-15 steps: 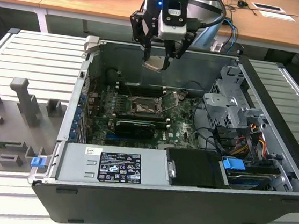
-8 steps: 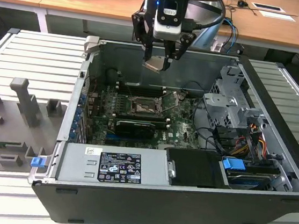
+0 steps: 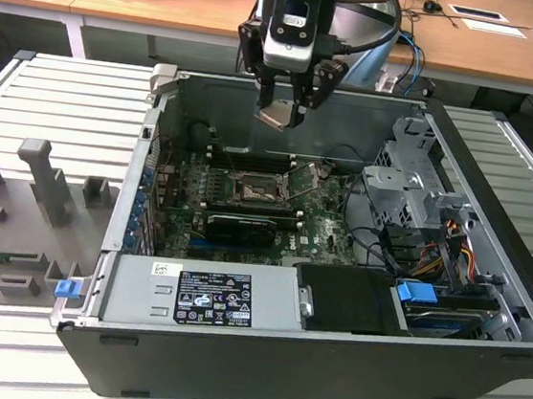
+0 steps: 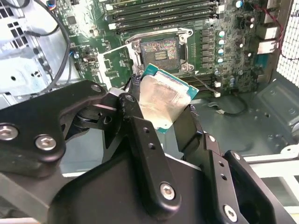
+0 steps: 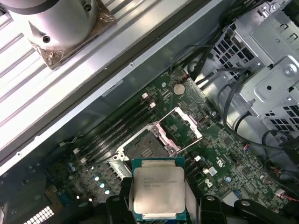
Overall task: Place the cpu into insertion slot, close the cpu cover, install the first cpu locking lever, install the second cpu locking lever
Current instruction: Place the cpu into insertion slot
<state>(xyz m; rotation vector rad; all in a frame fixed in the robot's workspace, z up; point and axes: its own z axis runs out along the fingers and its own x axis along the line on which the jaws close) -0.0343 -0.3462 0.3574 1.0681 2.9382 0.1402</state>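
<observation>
My gripper hangs high over the open computer case, shut on the cpu, a flat square chip with a pale silver face and green edge. In both wrist views the cpu sits pinched between the black fingers. Below it on the green motherboard lies the insertion slot, dark, bare and framed in grey metal. The cpu cover stands swung open beside the slot.
Long black memory slots run along the slot's far side. A grey drive cage with cables fills the case on the exterior view's right, and a power supply sits at the front. Grey fixtures stand outside the case.
</observation>
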